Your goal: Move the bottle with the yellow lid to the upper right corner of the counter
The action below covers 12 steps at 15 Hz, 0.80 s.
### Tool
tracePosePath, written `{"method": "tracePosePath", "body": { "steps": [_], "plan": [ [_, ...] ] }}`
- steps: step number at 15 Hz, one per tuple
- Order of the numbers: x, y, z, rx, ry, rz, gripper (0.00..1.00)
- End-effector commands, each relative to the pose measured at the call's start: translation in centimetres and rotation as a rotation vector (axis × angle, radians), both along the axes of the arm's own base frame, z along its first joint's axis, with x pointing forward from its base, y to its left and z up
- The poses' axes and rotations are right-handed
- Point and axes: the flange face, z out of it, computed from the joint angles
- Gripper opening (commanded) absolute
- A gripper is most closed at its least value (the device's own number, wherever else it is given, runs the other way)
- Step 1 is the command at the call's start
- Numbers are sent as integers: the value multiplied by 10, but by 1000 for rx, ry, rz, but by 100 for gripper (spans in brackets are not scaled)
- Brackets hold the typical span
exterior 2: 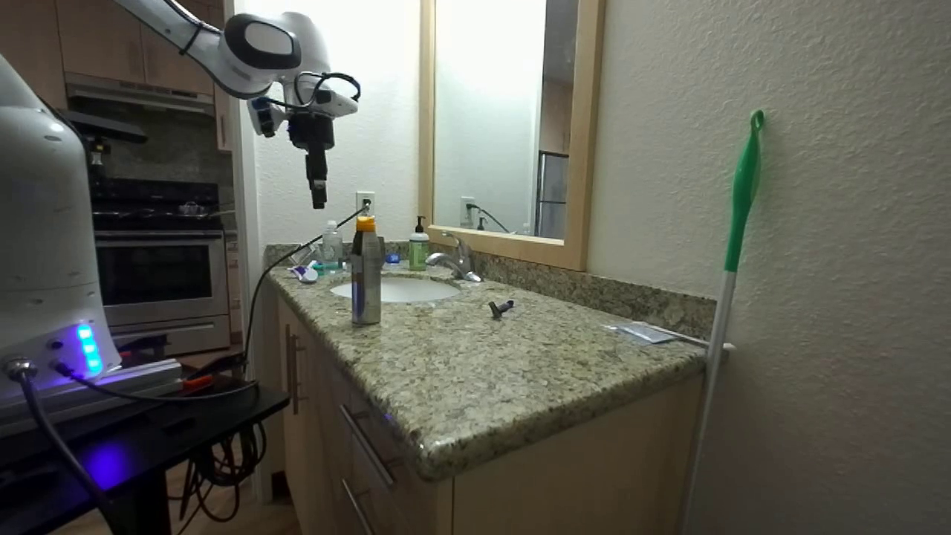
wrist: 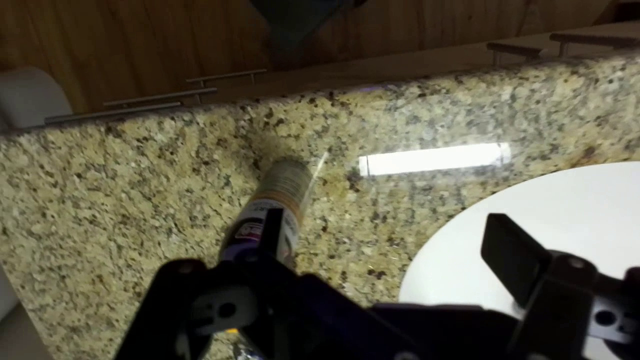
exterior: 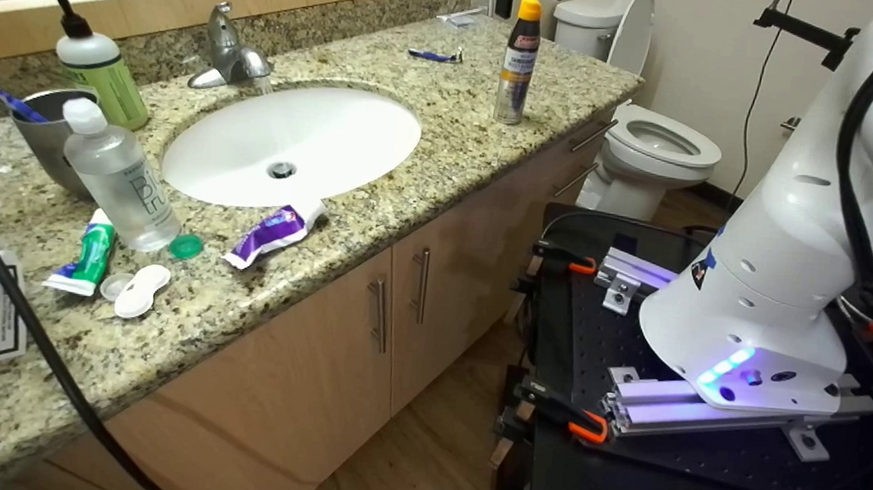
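We hold the claw (exterior 2: 319, 200) spread wide and empty above the table (exterior 2: 475, 379), likely so it can straddle the yellow-lidded bottle (exterior: 519, 68) standing lower, to its side.

There's my bottle with the yellow lid (exterior: 520, 62), standing upright in both exterior views, slim, cap on! Black shoulder up top, then printed lettering, an orange band, and a silvery lower body right down to the base. And I have the counter (exterior 2: 483, 371) under it in an exterior view: speckled granite, beige flecked with brown and black, polished to a shine. The bottle sits near the front edge, well apart from the corner closest to that camera. My wrist view catches label and base, the top largely hidden.
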Motion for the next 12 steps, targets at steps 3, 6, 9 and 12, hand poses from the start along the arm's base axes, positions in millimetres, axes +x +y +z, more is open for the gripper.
{"method": "tracePosePath", "body": {
  "steps": [3, 6, 9, 12],
  "plan": [
    [-37, -90, -13, 159, 30, -270, 100],
    [-42, -90, -12, 170, -1, -283, 100],
    [-41, -95, -15, 152, 5, -337, 100],
    [-33, -101, -45, 37, 86, -442, 100]
  ]
}}
